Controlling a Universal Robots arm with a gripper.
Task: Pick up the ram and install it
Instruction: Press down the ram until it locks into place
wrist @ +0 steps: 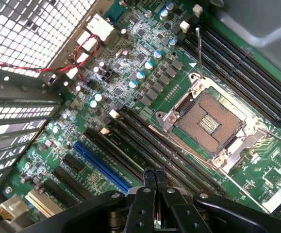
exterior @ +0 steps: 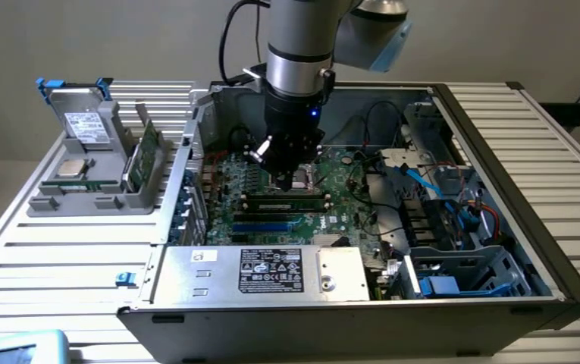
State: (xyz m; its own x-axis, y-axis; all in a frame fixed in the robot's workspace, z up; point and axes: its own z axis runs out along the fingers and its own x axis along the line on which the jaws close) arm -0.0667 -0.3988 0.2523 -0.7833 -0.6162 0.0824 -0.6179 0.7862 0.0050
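The arm comes down from the top of the exterior view, its silver wrist section vertical and the black lower part pointing straight down. A small blue light glows on the black housing. The tool [exterior: 286, 180] hangs at the arm's end, narrowing to a tip aimed downward. In the wrist view the tool [wrist: 154, 178] shows its two slim fingers [wrist: 149, 180] pressed together side by side, with nothing between them, and the black linkage arms spread out to either side behind them
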